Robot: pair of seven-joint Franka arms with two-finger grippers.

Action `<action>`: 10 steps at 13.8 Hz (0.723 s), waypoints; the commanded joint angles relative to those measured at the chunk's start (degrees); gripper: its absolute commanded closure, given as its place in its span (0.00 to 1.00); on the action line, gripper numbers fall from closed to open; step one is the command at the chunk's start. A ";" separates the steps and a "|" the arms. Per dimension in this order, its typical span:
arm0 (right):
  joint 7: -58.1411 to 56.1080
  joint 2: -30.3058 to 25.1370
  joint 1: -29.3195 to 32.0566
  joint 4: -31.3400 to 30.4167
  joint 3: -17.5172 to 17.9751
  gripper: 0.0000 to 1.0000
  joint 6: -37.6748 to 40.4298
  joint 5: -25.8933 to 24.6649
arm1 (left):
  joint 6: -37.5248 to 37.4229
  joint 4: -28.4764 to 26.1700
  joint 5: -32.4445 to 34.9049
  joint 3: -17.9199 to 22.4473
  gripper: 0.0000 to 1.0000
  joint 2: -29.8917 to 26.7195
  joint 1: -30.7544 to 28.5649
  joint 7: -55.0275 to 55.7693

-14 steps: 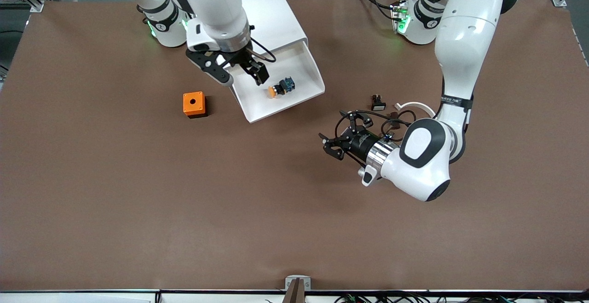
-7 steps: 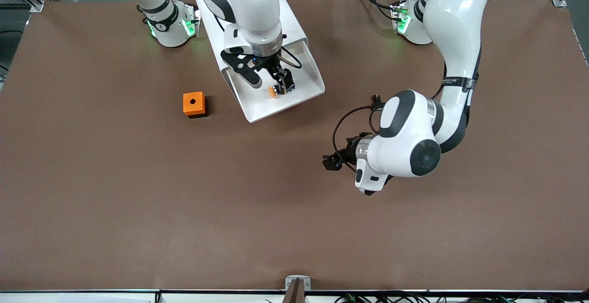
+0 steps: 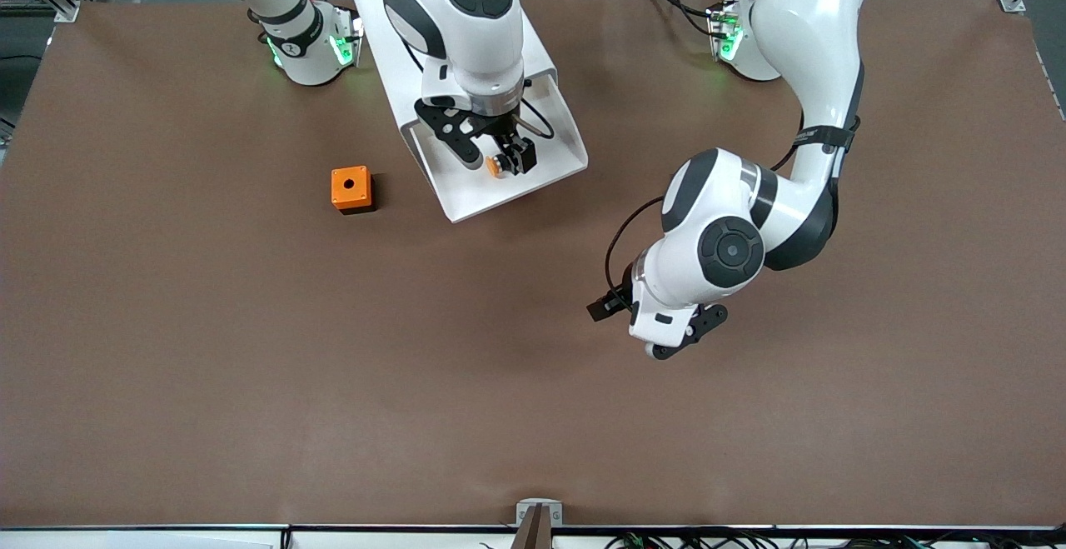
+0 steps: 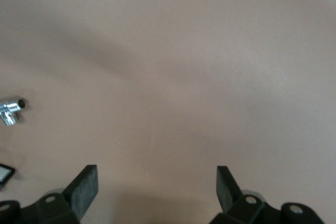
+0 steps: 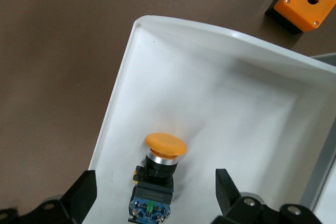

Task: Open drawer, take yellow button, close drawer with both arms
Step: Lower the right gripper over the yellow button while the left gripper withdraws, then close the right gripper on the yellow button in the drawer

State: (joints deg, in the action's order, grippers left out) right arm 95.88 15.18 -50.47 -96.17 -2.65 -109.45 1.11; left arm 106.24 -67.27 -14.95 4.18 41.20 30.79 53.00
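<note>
Item: drawer (image 3: 500,191), uppermost tray of the white cabinet (image 3: 450,32), pulled out over the worktop (image 3: 250,366) and standing open.

Item: button (image 3: 495,166), lying on its side on the drawer floor, orange cap toward the left in the front view; the right wrist view shows the cap (image 5: 165,145) pointing to twelve o'clock, the black body and blue block below it.

Item: right gripper (image 3: 493,152), directly over the button, fingers (image 5: 84,195) spread wide to either side of it, not touching.

Item: left gripper (image 3: 658,328), over bare worktop toward the left arm's end, fingers (image 4: 86,184) wide and empty; this arm waits.

Item: orange cube (image 3: 351,189), on the worktop beside the drawer, toward the right arm's end.

Hazards, as judged: the button lies loose, so an off-centre descent could let one finger nudge or roll it; closing on the rounded cap rather than the body could squeeze it out; too deep a descent would press the fingers into the thin tray.
</note>
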 commanded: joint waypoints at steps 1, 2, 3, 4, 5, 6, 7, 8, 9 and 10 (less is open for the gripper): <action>3.43 0.99 -0.60 1.16 -0.42 0.00 0.11 -0.41 | 0.90 -1.29 6.40 0.30 0.01 -1.30 0.68 1.66; 4.14 1.26 -0.68 1.16 -0.42 0.00 0.03 -0.41 | 0.98 -1.29 7.47 0.30 0.01 -1.65 0.68 2.01; 4.23 1.70 -1.12 1.25 -0.42 0.00 0.03 -0.41 | 0.98 -1.37 7.92 0.30 0.01 -2.00 0.68 2.02; 4.41 2.05 -1.12 1.51 -0.42 0.00 0.03 -0.41 | 0.98 -1.38 8.01 0.21 0.01 -2.26 0.77 2.02; 4.75 2.57 -1.30 1.60 -0.42 0.00 -0.06 -0.50 | 1.25 -1.38 7.92 0.12 0.01 -2.35 1.12 2.02; 4.93 2.84 -1.73 1.60 -0.42 0.00 -0.06 -0.58 | 1.60 -1.38 7.92 -0.05 0.01 -2.27 1.47 1.93; 5.02 3.36 -1.91 1.69 -0.42 0.00 -0.06 -0.50 | 2.82 -1.38 8.01 -0.05 0.01 -2.27 1.64 1.58; 5.02 3.54 -2.00 2.21 -0.42 0.00 -0.06 -0.41 | 3.35 -1.38 8.01 -0.14 0.01 -2.18 2.08 1.40; 5.11 3.72 -2.00 2.30 -0.42 0.00 -0.06 -0.15 | 3.62 -1.38 8.01 -0.23 0.01 -2.18 2.35 1.23; 6.50 3.81 -2.09 2.48 -0.42 0.00 -0.06 -0.41 | 3.62 -1.46 7.92 -0.23 0.01 -2.18 2.52 1.14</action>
State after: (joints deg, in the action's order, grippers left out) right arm 100.08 18.17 -51.84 -95.37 -2.64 -109.82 1.11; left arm 108.94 -67.31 -8.37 3.97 40.20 32.70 54.07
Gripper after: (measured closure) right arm 0.000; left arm 0.004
